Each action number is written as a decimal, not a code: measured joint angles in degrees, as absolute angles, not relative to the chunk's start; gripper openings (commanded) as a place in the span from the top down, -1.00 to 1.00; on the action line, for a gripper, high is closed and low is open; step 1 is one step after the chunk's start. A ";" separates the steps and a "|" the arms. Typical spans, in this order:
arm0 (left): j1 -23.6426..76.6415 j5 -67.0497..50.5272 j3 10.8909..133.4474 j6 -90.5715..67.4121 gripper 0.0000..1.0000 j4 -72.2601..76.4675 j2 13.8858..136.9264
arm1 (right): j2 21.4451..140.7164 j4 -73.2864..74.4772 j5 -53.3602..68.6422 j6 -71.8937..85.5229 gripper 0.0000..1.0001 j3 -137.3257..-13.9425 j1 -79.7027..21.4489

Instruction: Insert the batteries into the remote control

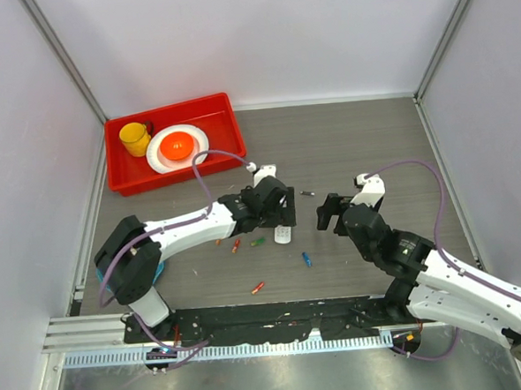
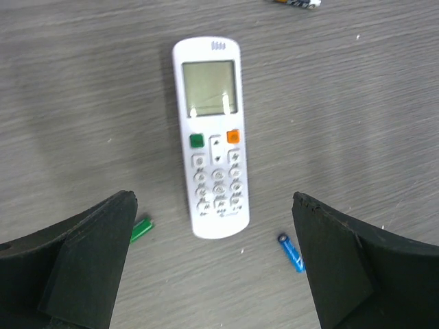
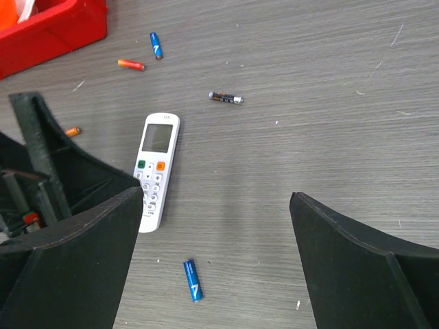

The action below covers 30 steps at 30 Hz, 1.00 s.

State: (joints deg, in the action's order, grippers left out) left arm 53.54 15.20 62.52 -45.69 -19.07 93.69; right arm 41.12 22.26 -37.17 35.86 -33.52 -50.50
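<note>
The white remote control (image 2: 212, 137) lies face up on the grey table, display and buttons showing, its back hidden. My left gripper (image 2: 212, 202) hangs open above its upper part, a finger on either side and nothing held; from above it covers most of the remote control (image 1: 282, 236). Batteries lie loose around it: a green one (image 2: 140, 229), a blue one (image 2: 291, 251), a dark one (image 3: 226, 98), and orange-red ones (image 1: 236, 245) (image 1: 257, 288). My right gripper (image 3: 216, 199) is open and empty, right of the remote (image 3: 155, 171), with a blue battery (image 3: 193, 279) below it.
A red tray (image 1: 223, 118) at the back left holds a yellow mug (image 1: 135, 138) and a white plate (image 1: 177, 149) with something orange on it. Two more batteries (image 3: 156, 45) (image 3: 131, 65) lie near the tray. Grey walls enclose the table.
</note>
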 measured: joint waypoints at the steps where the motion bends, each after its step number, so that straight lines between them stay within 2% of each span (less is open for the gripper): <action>1: 53.58 15.11 63.64 -45.30 -1.00 -19.03 94.83 | 41.45 22.26 -36.91 35.79 -0.83 -33.52 -50.50; 8: 53.67 15.00 74.83 -41.63 -0.99 -21.80 107.42 | 43.51 22.31 -34.79 35.62 -0.82 -33.52 -50.50; 20: 53.28 16.99 79.44 -37.34 -0.86 -28.14 113.08 | 41.15 22.63 -34.33 35.73 -0.80 -33.52 -50.50; 30: 53.12 17.39 82.81 -35.07 -0.62 -29.32 116.16 | 39.46 24.32 -34.39 35.92 -0.80 -33.52 -50.50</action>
State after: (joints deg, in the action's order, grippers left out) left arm 53.12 17.39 82.81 -35.07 -29.32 116.16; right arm 39.46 24.32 -34.39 35.92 -33.52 -50.50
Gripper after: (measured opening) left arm 0.845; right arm 0.901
